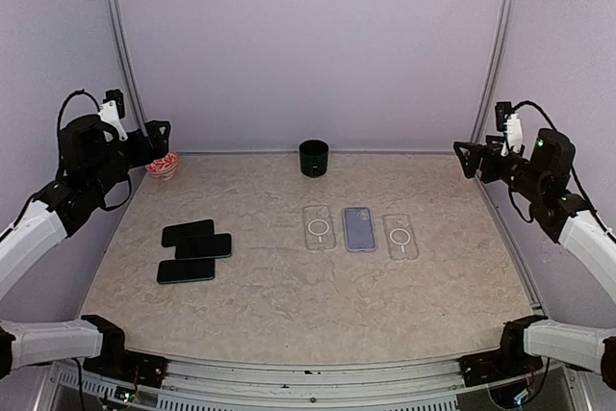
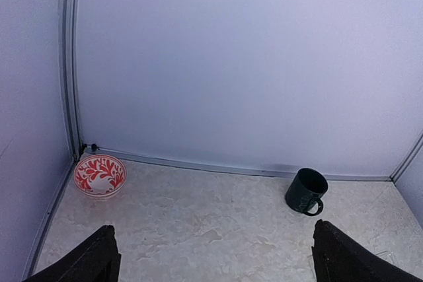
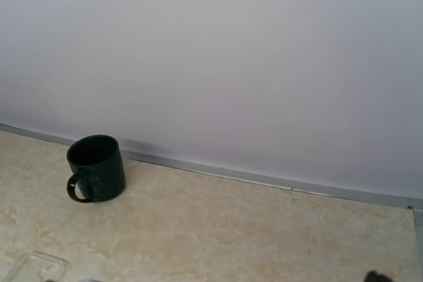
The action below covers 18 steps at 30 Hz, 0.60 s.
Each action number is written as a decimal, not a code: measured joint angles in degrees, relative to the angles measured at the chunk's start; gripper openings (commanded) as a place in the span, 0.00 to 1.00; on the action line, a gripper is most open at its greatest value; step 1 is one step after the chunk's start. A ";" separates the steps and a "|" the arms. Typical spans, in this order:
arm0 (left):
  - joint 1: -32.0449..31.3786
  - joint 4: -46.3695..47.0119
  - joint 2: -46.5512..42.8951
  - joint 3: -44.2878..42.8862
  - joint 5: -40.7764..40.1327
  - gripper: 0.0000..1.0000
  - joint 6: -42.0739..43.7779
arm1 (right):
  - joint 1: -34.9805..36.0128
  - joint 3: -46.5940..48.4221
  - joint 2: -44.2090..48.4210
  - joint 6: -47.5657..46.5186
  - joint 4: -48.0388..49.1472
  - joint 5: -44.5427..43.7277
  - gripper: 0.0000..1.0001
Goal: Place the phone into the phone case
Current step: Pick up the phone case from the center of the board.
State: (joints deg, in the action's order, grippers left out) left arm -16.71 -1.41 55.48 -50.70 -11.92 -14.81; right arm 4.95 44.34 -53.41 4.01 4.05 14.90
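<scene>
The left tool (image 2: 213, 252) and right tool (image 1: 465, 156) hang spread, empty. Near the mug (image 3: 96, 168), a clear phone case (image 3: 34, 267) shows only its corner.

Lab booth: plain walls (image 1: 308, 45), marbled table (image 1: 289, 305)

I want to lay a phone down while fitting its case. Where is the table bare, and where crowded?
Bare: the wide near strip in front of everything; the gap between the black phones and the left clear case; the back right, past the mug. Crowded: the bunched phones, and the close-set row that case begins. The bowl takes the back left corner.
</scene>
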 measured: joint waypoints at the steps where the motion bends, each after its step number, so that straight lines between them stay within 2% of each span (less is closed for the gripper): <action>1: 0.22 0.15 -0.17 0.00 0.44 0.99 -0.15 | -0.02 0.00 0.04 -0.02 0.00 0.11 1.00; 11: 1.05 -0.85 0.11 0.00 3.10 0.99 -1.68 | -0.09 0.09 3.93 1.53 1.29 -0.09 1.00; 18: 1.31 -2.40 1.81 0.00 2.93 0.99 -1.68 | -0.09 -1.22 6.95 12.31 2.58 -5.01 1.00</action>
State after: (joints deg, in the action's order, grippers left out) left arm -15.40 -3.81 57.30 -50.70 -8.99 -16.49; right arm 4.86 43.11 -46.46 16.32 6.63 9.89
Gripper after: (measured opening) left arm 0.989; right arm 0.996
